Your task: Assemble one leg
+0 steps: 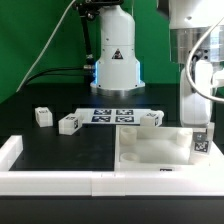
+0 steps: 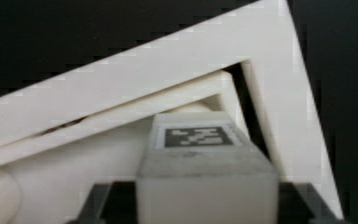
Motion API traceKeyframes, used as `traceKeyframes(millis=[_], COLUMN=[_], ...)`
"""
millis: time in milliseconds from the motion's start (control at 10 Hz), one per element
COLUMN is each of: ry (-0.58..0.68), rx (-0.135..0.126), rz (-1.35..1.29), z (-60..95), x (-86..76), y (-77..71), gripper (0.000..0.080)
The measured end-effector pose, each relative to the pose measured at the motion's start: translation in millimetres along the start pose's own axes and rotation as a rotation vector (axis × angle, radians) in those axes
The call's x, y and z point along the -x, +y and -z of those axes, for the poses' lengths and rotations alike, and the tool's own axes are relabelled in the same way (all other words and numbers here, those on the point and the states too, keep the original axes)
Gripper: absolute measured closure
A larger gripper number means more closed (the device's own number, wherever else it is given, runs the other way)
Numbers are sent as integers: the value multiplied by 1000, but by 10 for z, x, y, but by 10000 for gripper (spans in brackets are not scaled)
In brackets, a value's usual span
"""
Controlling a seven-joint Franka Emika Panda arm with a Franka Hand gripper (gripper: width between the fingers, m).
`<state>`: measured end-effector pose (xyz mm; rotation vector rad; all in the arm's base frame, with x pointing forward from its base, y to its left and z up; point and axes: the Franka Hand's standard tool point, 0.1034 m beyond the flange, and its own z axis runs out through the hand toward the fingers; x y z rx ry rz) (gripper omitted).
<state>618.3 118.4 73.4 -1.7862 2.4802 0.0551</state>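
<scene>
The arm's two-finger gripper is seen at about 3 o'clock in the exterior view, clenched on the small white plastic block-shaped leg, whose black-and-white tag faces the camera. In the wrist view the same leg is held between two dark fingers, its tagged face turned toward the lens.

The leg is held upright, its long axis vertical, its lower end pointing down into the corner of the large flat white square tabletop part, which is lodged against the white L-shaped border wall at about 5 o'clock. Whether the lower end already touches the part cannot be told; the corner hole is hidden by the leg itself.

Risks noted:
- The hole is not visible, so a slightly offset descent is judged likely to land the leg on the flat surface or the raised rim and jam it.
- A tilted leg could bind, and downward force could then slip it within the fingers.
- If turning is needed to seat it, the tabletop part may rotate unless it is kept pressed into the wall.

Three further white leg blocks lie at about 9 o'clock (two) and 3 o'clock (one), near the marker board
</scene>
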Motion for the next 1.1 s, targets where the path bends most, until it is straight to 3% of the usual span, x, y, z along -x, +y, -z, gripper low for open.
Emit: traceKeyframes(millis=[200,300,400,500,600,1100], ry=[0,-1,-1,-1,-1,-1], rx=[0,0,0,1,1,1], rz=[27,28,33,36,38,48], z=[-2,-2,-2,-3,-3,-4], x=[8,10,12,14,15,24], y=[5,6,7,8,9,14], gripper=[500,324,324,194,160,151])
